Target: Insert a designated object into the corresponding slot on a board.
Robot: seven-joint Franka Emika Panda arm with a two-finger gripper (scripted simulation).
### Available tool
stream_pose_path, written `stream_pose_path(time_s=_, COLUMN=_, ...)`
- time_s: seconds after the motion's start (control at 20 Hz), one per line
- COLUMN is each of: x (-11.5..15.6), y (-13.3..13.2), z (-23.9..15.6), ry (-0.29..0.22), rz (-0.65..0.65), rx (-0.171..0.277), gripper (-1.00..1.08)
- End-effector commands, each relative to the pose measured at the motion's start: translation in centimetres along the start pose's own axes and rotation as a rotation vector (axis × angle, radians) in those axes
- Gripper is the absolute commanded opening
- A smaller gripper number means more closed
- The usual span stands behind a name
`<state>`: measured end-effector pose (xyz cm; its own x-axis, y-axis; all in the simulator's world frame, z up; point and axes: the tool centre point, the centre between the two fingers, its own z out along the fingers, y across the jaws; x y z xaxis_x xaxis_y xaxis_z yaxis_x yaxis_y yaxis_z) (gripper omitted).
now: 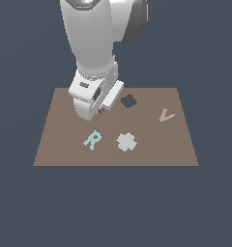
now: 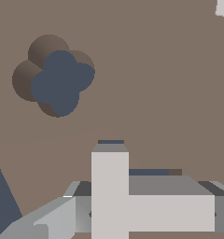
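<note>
One gripper (image 2: 146, 214) clamps one T block (image 2: 132, 205) above one board (image 1: 55, 140) bearing three loose pieces.

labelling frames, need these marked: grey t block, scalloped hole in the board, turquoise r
grey T block (image 2: 132, 205), wrist view, on its pale top face.
scalloped hole (image 1: 129, 101), exterior view, on its dark centre.
turquoise R (image 1: 92, 140), exterior view, on the letter's stem.

T block (image 2: 132, 200): light grey, darker sides, flat over its dark slot (image 2: 149, 172) in the brown board (image 2: 156, 93).
</note>
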<state>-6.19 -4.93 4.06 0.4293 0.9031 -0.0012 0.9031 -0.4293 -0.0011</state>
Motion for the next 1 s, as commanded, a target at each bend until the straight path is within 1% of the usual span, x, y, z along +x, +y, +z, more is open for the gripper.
stream_pose_path(time_s=0.0, x=0.0, y=0.0, z=0.0, ry=0.000, rz=-0.001, rx=0.000, gripper=-1.00)
stream_pose_path(time_s=0.45, x=0.0, y=0.0, z=1.0, ry=0.000, rz=0.000, rx=-0.001, gripper=-1.00)
stream_pose_path(time_s=0.5, x=0.0, y=0.0, z=1.0, ry=0.000, rz=0.000, rx=-0.001, gripper=1.00)
stream_pose_path(time_s=0.95, x=0.0, y=0.0, z=1.0, ry=0.000, rz=0.000, rx=-0.001, gripper=1.00)
